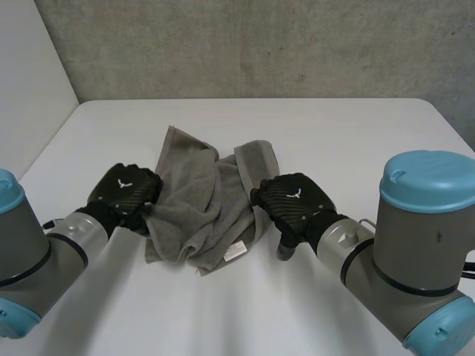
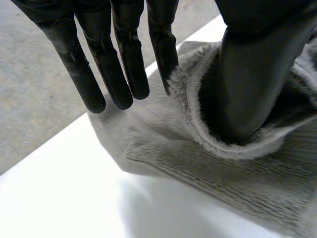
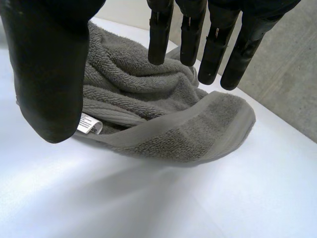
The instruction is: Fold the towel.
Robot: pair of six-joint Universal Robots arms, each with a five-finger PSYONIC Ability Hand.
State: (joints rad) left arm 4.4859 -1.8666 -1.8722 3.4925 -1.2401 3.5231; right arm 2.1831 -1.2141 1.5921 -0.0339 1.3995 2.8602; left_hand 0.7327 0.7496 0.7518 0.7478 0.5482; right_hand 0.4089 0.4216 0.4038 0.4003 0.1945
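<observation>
Towel: you have a grey towel [image 1: 200,204] lying crumpled and partly folded over itself in the middle of the white table [image 1: 334,133], between your two hands.
Label: a small white label [image 1: 235,251] shows at the towel's near edge, towards your right hand.
Left hand: your left hand [image 1: 122,191] sits at the towel's left edge.
Left fingers: in the left wrist view the fingers [image 2: 124,64] are straight and slightly spread, and the thumb [image 2: 252,84] is tucked inside a loop of the towel's hem; nothing is clamped.
Right hand: your right hand [image 1: 293,199] hovers above the towel's right edge.
Right fingers: in the right wrist view the fingers [image 3: 213,49] and thumb [image 3: 44,74] are straight and wide apart over the bunched cloth, gripping nothing.
</observation>
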